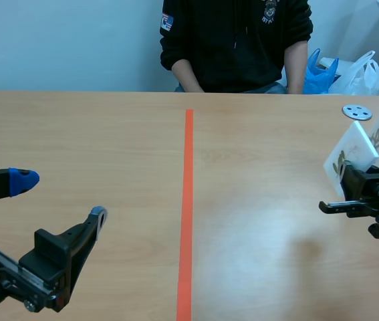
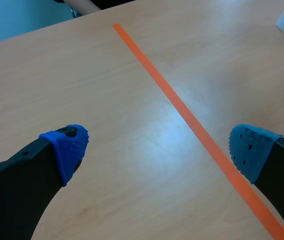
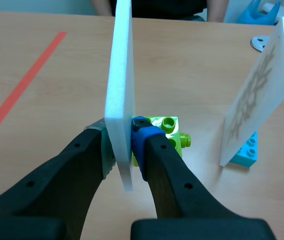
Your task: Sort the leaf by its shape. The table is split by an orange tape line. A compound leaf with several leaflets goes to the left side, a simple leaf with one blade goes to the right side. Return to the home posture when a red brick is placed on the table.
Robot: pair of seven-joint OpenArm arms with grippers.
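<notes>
Leaf card (image 1: 351, 157), a white foam board at the desk's (image 1: 109, 134) right side, sits clamped edge-on between the right fingers (image 3: 143, 137) beside its green brick (image 3: 168, 131) base; probably light, stiff, easily dented, so hold low. Left fingers (image 2: 66, 150) apart, empty

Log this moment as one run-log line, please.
left arm: jaws open, empty | right arm: jaws shut on leaf card, beside green brick | second card: tilted, at blue brick
</notes>
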